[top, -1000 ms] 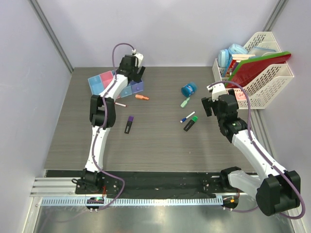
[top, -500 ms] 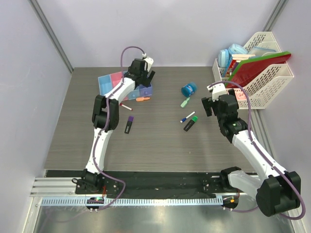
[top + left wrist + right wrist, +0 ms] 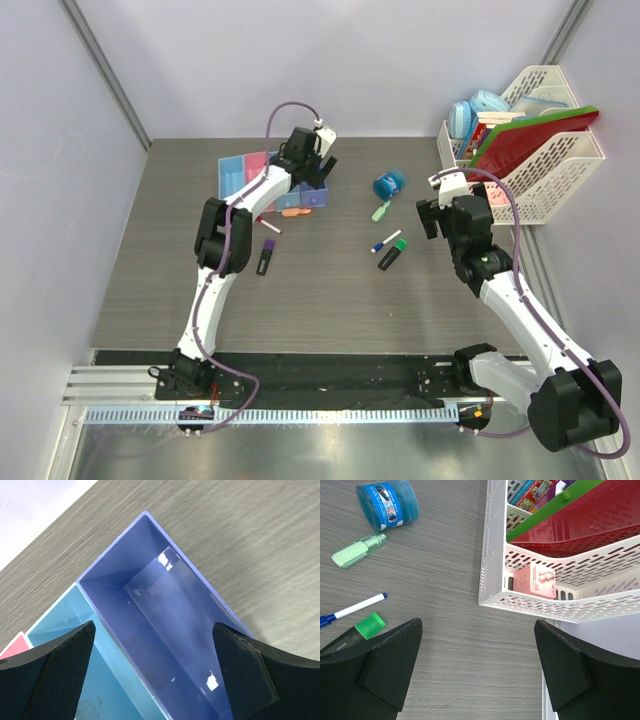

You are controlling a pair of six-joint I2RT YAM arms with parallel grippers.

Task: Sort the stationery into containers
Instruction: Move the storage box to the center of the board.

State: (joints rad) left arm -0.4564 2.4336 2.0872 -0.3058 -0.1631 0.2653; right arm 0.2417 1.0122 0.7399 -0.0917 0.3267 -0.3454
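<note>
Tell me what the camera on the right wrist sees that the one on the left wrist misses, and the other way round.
Only the right wrist view: a blue roll, a pale-green bit, a blue-capped pen, a green highlighter, and the white file rack holding a red folder and a green folder.
Only the left wrist view: the purple-blue bin, its visible part empty, with a light blue bin beside it.
Both: the grey wood-grain table and, at the lower corners, that arm's own dark fingers.

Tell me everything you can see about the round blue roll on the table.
The round blue roll is a squat, translucent-looking blue plastic cylinder with a printed label across it. It rests on the grey woodgrain table, left of the white rack, a pale-green bit lying close beside it. Nothing grips it.
</note>
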